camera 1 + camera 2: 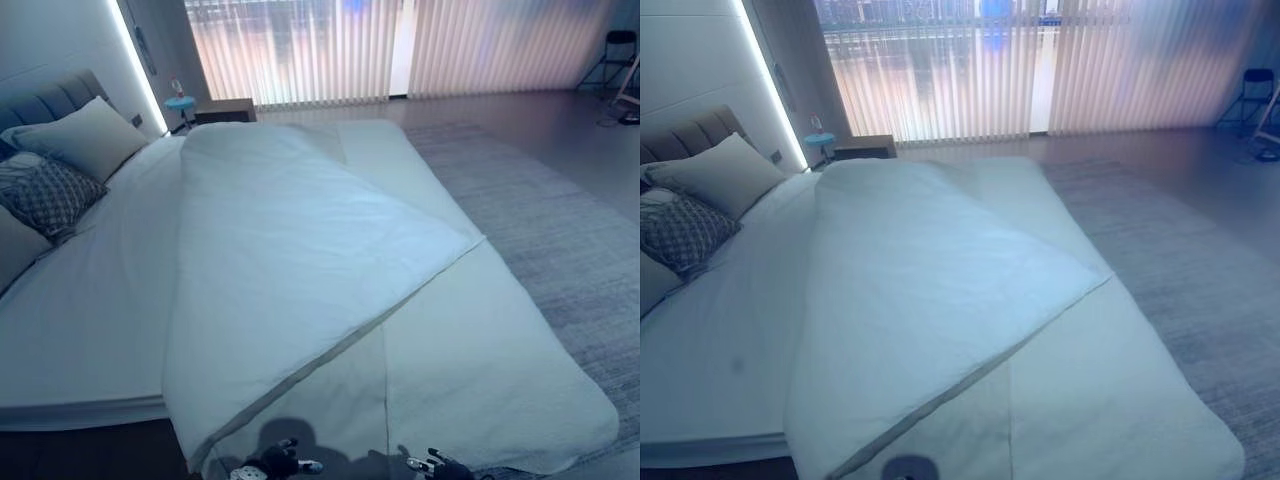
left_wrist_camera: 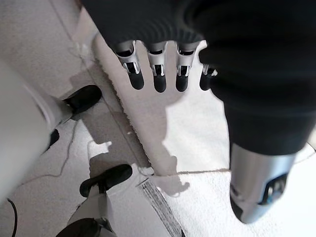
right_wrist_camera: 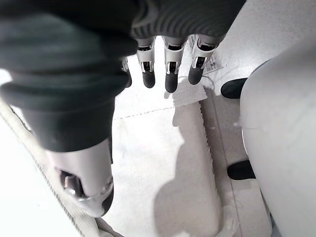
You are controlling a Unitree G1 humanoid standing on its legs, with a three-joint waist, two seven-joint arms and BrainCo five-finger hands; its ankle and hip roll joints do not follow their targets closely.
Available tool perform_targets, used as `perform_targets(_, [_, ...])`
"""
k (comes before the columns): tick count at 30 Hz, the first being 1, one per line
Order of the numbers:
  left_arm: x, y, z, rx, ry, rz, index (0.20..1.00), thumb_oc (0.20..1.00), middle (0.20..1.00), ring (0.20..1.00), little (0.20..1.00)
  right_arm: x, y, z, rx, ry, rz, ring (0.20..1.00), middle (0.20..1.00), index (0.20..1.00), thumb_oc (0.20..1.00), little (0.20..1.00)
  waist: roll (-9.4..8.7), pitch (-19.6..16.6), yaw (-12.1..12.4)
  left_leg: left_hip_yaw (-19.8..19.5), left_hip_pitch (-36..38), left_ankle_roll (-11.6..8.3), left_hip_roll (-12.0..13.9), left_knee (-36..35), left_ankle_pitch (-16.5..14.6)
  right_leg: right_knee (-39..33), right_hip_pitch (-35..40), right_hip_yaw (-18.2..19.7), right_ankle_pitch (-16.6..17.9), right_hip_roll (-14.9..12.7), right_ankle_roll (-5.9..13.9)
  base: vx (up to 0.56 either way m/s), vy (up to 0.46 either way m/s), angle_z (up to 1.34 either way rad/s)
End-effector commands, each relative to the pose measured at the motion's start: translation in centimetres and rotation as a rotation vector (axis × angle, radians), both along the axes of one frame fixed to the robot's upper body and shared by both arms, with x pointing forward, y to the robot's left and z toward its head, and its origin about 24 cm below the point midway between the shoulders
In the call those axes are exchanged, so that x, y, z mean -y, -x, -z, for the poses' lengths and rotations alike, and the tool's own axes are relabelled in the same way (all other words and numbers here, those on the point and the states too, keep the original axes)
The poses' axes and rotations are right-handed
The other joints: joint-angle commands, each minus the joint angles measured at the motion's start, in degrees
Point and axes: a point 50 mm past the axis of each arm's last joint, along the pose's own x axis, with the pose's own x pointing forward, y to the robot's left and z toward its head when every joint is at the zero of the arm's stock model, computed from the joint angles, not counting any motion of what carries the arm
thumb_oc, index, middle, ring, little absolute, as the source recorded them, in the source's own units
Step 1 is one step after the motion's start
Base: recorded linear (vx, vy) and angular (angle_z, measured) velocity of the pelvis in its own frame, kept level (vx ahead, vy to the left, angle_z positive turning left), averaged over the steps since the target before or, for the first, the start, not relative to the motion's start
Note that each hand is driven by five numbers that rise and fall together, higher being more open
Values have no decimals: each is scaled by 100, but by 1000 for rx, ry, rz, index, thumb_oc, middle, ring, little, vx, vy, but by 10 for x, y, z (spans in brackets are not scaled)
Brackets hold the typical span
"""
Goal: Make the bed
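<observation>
At the bottom edge of the left eye view we see two hands: the left hand [image 1: 272, 464] at lower centre-left and the right hand [image 1: 437, 465] just right of it, both low over the near long side of the bed [image 1: 80, 330]. In the wrist views each hand hangs with its fingers [image 2: 159, 74] straight and spread, holding nothing, the white cloth below them. One white duvet [image 1: 300, 260] fills the middle of the frame, its near corner folded back in a diagonal so the grey-edged underside and a white blanket [image 1: 480, 370] show at lower right. Three pillows sit at upper left: a plain pillow [image 1: 85, 135], a patterned cushion [image 1: 45, 195], and another pale one [image 1: 12, 250] at the left edge. Beyond, at the top, are a nightstand [image 1: 225, 110] and vertical blinds [image 1: 400, 45]; a grey rug [image 1: 560, 230] lies at right.
</observation>
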Motion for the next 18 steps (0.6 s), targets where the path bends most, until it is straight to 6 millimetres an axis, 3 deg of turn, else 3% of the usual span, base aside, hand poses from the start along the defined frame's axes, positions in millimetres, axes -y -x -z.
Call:
perform_targets(1, [5, -26, -9, 54, 11, 17, 1000, 1000, 1000, 1000, 1000, -14, -8, 0, 11, -19, -54, 1000, 1000, 1000, 1000, 1000, -284, -1, 14, 33, 285, 293, -280, 8, -551, 19, -208, 194, 220, -188, 391, 0, 0, 0])
perform_targets(8, [11, -42, -17, 121, 54, -61, 1000, 1000, 1000, 1000, 1000, -15, -10, -1, 20, -22, -50, 1000, 1000, 1000, 1000, 1000, -311, 27, 5, 30, 241, 285, -274, 8, -534, 19, -246, 174, 235, -188, 392, 0, 0, 0])
perform_targets(9, [14, -54, -23, 155, 112, -178, 1000, 1000, 1000, 1000, 1000, -15, -14, -2, 33, -21, -32, 1000, 1000, 1000, 1000, 1000, -325, 86, -4, 28, 195, 280, -274, 8, -507, 19, -284, 161, 251, -187, 395, 0, 0, 0])
perform_targets(11, [17, -61, -27, 167, 164, -232, 1000, 1000, 1000, 1000, 1000, -15, -15, -2, 39, -25, -29, 1000, 1000, 1000, 1000, 1000, -326, 109, -20, 34, 173, 274, -270, 8, -499, 19, -306, 158, 256, -186, 398, 0, 0, 0])
perform_targets(16, [29, -115, -64, 324, 318, -390, 1000, 1000, 1000, 1000, 1000, -11, -29, -9, 93, -19, -45, 1000, 1000, 1000, 1000, 1000, -350, 370, -197, 142, -63, 230, -248, 8, -420, 19, -560, 156, 360, -162, 416, -35, 5, -2])
perform_targets(17, [29, -116, -64, 324, 318, -390, 1000, 1000, 1000, 1000, 1000, -11, -29, -9, 93, -19, -45, 1000, 1000, 1000, 1000, 1000, -350, 369, -199, 141, -66, 230, -248, 8, -419, 19, -562, 155, 360, -162, 416, -95, 11, -6])
perform_targets(18, [33, -138, -83, 386, 363, -431, 1000, 1000, 1000, 1000, 1000, -9, -41, -14, 135, -20, -48, 1000, 1000, 1000, 1000, 1000, -368, 534, -277, 166, -201, 223, -242, 8, -374, 19, -702, 150, 430, -147, 416, -135, 21, -6])
